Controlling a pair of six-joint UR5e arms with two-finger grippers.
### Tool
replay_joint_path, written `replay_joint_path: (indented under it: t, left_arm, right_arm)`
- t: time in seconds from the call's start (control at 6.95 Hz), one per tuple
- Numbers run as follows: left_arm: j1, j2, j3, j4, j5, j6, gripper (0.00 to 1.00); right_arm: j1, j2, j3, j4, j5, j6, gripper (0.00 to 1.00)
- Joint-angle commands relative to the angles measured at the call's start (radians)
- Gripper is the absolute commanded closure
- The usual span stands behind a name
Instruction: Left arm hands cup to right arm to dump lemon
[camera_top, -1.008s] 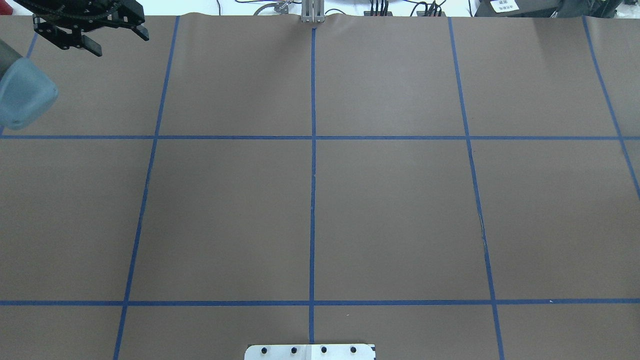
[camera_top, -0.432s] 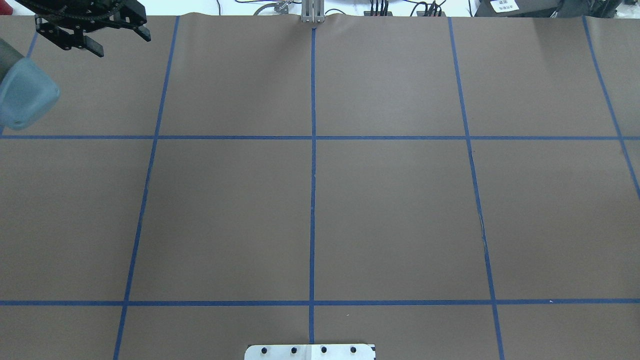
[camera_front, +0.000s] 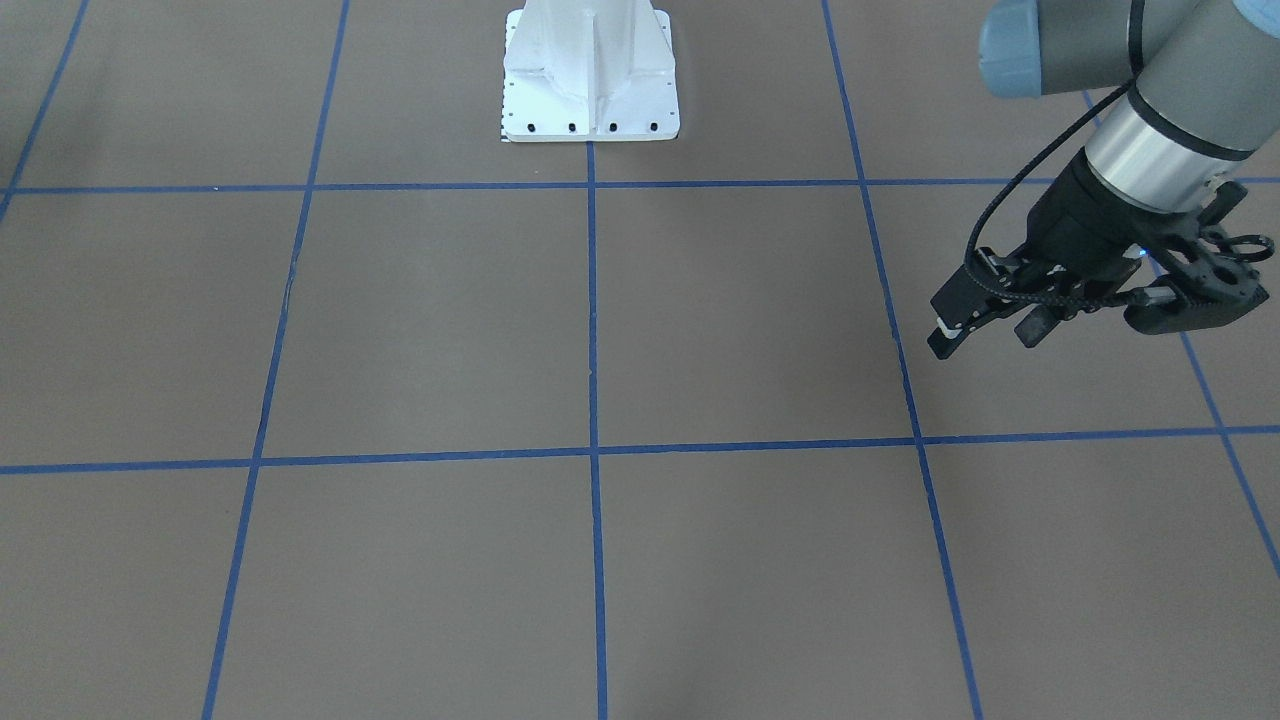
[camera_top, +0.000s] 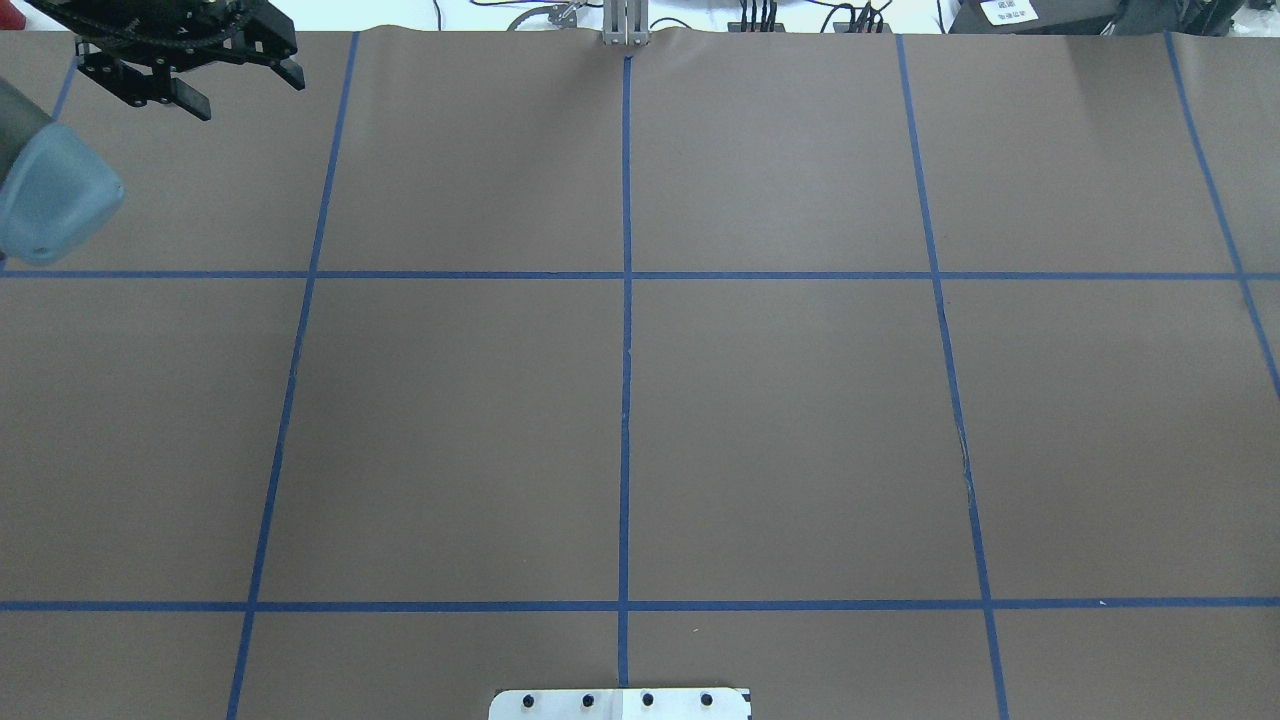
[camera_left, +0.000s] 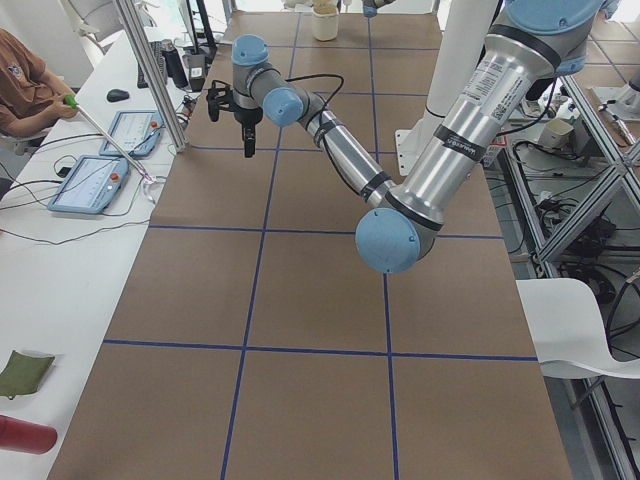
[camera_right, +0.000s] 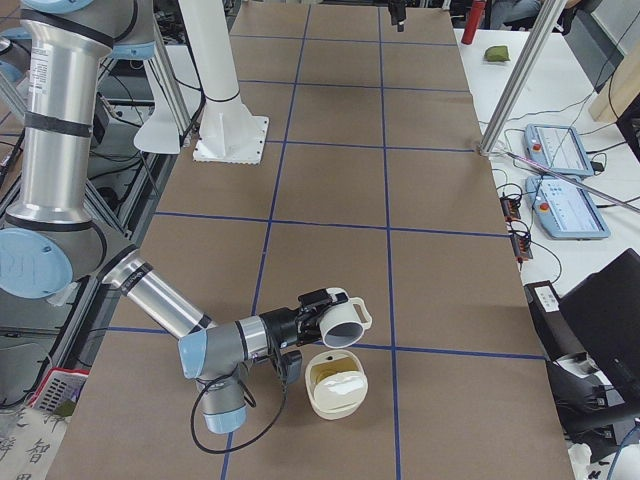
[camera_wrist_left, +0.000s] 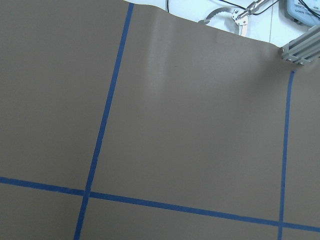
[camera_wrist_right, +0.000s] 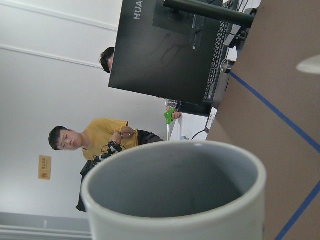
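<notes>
Your left arm (camera_front: 1150, 140) hangs over the table (camera_top: 780, 420) near the far left corner, on the operators' side. Its jaws are spread wide with nothing between them, and it is well apart from the work.

The cup (camera_right: 338, 318) is at the other end, near the table's right edge. It lies on its side in the air at the tip of the right arm (camera_right: 160, 297), mouth in view of the wrist camera. Only the side camera shows that arm's jaws; they are clamped on the cup, but you cannot tell how firmly.

Just beside and below the cup, a cream bowl (camera_right: 330, 408) stands on the table with something pale in it. Whether that is the lemon is not clear. The wrist camera shows the cup's grey inside, with no fruit in the part you can see.

I judge the pour to be at or near its end. Watch for these:
- **Lemon missing the bowl:** if the lemon is not out yet, a further tilt could send it past the bowl's rim. Being round, it would likely roll toward the right edge and off.
- **Cup slipping:** a mug held sideways loads the grip unevenly, so a light hold could let it swivel or drop onto the bowl.
- **Bowl knocked over:** lowering the cup without first moving it aside could tip the bowl
</notes>
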Motion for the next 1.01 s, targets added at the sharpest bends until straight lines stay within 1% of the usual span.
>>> replay_joint_path:
  t: [0.0, 0.14, 0.29, 0.58, 0.72, 0.86]
  left_arm:
    - [0.014, 0.001, 0.012, 0.000, -0.001, -0.001, 0.00]
    - [0.035, 0.007, 0.016, 0.000, -0.001, 0.001, 0.00]
    - [0.035, 0.010, 0.018, 0.000, -0.001, 0.001, 0.00]
    - [0.035, 0.005, 0.041, -0.003, -0.003, 0.001, 0.00]
    - [0.035, 0.005, 0.049, -0.005, -0.003, 0.001, 0.00]
    - [0.035, 0.007, 0.055, -0.009, -0.003, 0.001, 0.00]
  right_arm:
    - [0.000, 0.000, 0.008, -0.061, 0.026, -0.280, 1.00]
    - [0.000, 0.000, 0.009, -0.102, 0.026, -0.441, 1.00]
    - [0.000, -0.004, 0.039, -0.173, 0.028, -0.577, 1.00]
    - [0.000, -0.003, 0.141, -0.363, 0.019, -0.817, 1.00]
    - [0.000, 0.005, 0.197, -0.470, 0.010, -0.905, 1.00]
    - [0.001, 0.035, 0.257, -0.594, 0.003, -0.986, 1.00]
